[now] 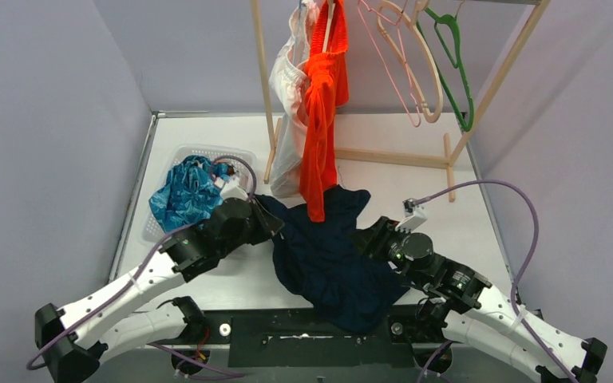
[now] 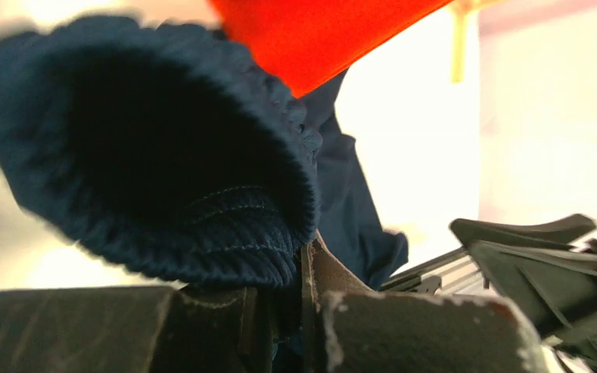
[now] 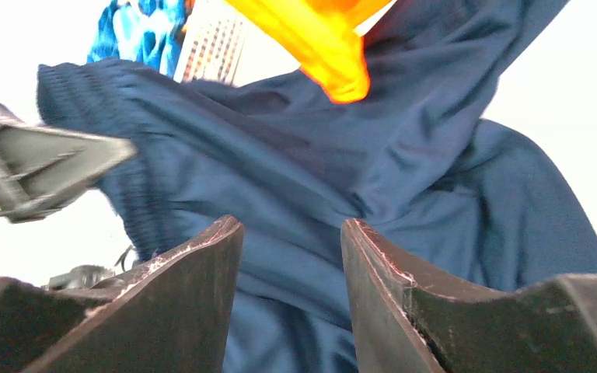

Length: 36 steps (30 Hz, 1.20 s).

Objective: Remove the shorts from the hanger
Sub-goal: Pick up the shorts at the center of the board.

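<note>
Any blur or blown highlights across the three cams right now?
Top external: sharp, evenly lit, no glare. Left wrist: navy shorts waistband blurs toward its left edge, background blown out white. Right wrist: orange shorts overexposed to yellow, backdrop washed out, navy fabric sharp.

White shells and black joint housings make up both arms: the left arm [image 1: 128, 291] is seen at the lower left of the top view, the right arm [image 1: 499, 307] at the lower right. A lavender cable [image 1: 535, 227] is looped along each arm. A black plate [image 1: 327, 351] with round silver fittings is set between the bases. In the wrist views, dark wedge-shaped fingers [image 3: 194, 303] are shown, scuffed pale along their edges.
</note>
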Motion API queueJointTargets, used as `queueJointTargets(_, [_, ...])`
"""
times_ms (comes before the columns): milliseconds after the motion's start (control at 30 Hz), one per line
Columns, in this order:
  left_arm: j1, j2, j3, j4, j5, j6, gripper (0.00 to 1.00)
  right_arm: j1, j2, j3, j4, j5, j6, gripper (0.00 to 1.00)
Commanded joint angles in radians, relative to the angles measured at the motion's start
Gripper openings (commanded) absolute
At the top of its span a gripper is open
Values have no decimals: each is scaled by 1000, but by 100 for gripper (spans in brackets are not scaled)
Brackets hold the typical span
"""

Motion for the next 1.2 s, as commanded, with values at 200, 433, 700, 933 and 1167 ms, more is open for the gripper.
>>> queueJointTargets(200, [9, -46, 474, -343, -62, 526, 0, 4, -129, -9, -137, 281, 108, 51])
queueJointTargets(433, [-24, 129, 292, -201, 298, 559, 0, 3, -193, -49, -182, 302, 194, 51])
queueJointTargets(700, [-78, 247, 73, -38, 177, 412, 18, 3, -198, -65, -241, 279, 272, 52])
queueJointTargets(933, [-59, 269, 108, -161, -29, 411, 79, 4, -142, -89, -161, 249, 275, 53])
queueJointTargets(1167, [-66, 355, 49, -36, 140, 403, 86, 4, -37, -68, -115, 232, 242, 53])
